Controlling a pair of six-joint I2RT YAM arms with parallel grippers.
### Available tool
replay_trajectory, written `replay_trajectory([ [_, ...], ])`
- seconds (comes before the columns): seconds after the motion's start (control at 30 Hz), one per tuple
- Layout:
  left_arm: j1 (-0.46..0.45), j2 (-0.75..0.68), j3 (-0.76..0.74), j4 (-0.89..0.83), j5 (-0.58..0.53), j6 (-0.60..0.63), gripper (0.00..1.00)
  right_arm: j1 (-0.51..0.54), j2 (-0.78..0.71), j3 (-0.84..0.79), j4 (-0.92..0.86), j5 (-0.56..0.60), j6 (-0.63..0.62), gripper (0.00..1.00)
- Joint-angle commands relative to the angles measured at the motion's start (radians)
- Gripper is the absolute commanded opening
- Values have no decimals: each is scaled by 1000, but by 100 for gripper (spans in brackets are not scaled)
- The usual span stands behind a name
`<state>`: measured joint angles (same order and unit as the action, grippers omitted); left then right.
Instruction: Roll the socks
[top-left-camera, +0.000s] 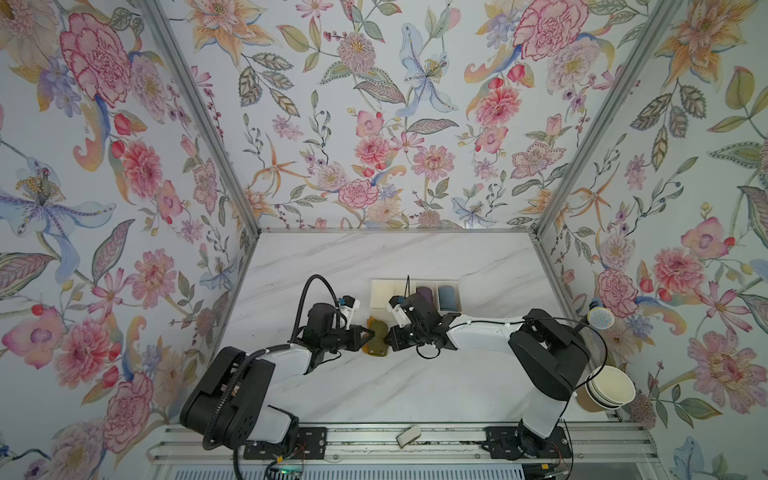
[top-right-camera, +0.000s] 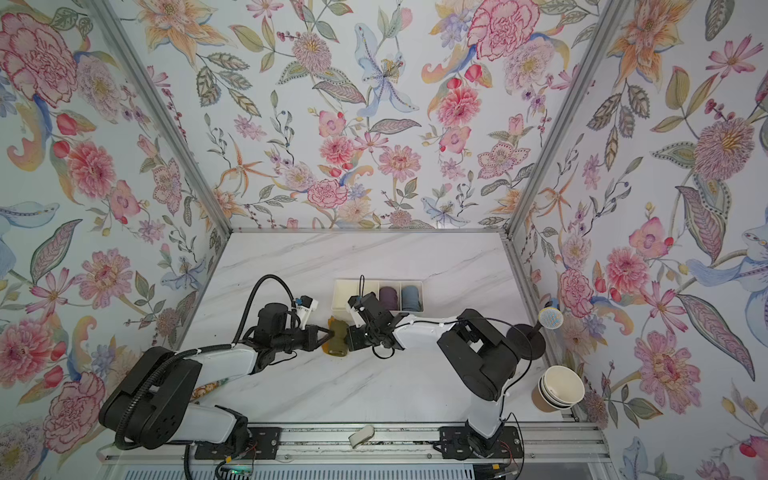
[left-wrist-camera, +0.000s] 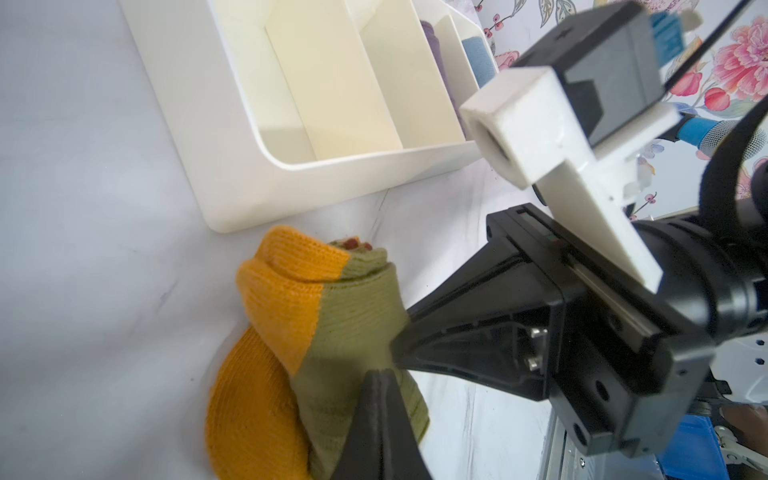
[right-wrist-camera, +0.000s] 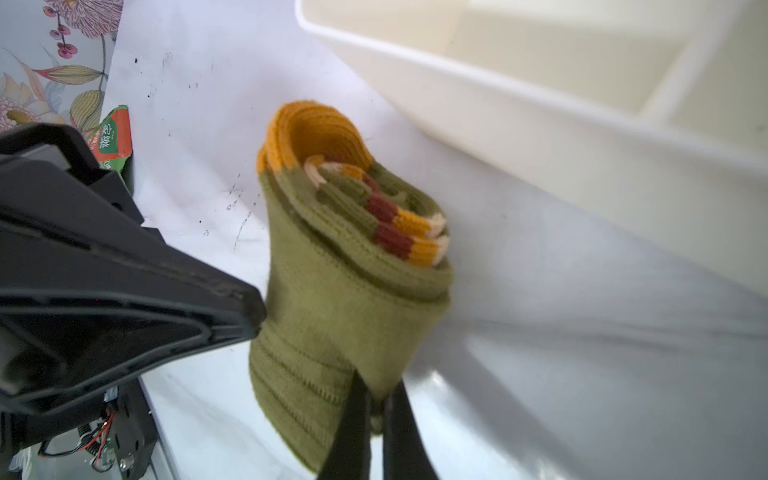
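Observation:
The socks (top-left-camera: 376, 338) (top-right-camera: 337, 341) lie as a loose olive-green roll with mustard-yellow ends on the marble table, just in front of the white tray. Brown, orange and cream stripes show at the roll's open end (right-wrist-camera: 399, 232). My left gripper (top-left-camera: 370, 332) (left-wrist-camera: 380, 376) is shut, its tip pressed against the olive side of the socks (left-wrist-camera: 332, 324). From the opposite side, my right gripper (top-left-camera: 389, 336) (right-wrist-camera: 376, 390) is shut on a fold of the olive fabric at the roll's lower edge. The two grippers face each other, tips almost meeting.
A white divided tray (top-left-camera: 380, 295) stands behind the socks, holding a purple roll (top-left-camera: 424, 293) and a blue roll (top-left-camera: 447, 297). Stacked paper cups (top-left-camera: 611, 390) and a blue-headed stand (top-left-camera: 600, 318) sit at the right wall. A small pale object (top-left-camera: 408, 436) rests on the front rail.

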<state>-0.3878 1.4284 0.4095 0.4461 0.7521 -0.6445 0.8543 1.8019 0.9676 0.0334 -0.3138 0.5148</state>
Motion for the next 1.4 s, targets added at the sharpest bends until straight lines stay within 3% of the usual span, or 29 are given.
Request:
replay_trajectory([
  [0.0,-17,-10,12,19,0,-17,0,7,-34,-2,-75,8,-33,0],
  [0.73,-80,106,-34,74,-5,-13,0,6,-77,-17,-138,16,-56,1],
  [1.0,-79,189,-41,113,-4,-8,0,-14,-160,-59,-140,50,-37,32],
  [1.13,-71,192,-47,118,-7,-5,0,-28,-193,-87,-144,84,-22,34],
  [1.37,-56,190,-67,135,-8,-11,0,-9,-110,-35,-215,166,-8,31],
])
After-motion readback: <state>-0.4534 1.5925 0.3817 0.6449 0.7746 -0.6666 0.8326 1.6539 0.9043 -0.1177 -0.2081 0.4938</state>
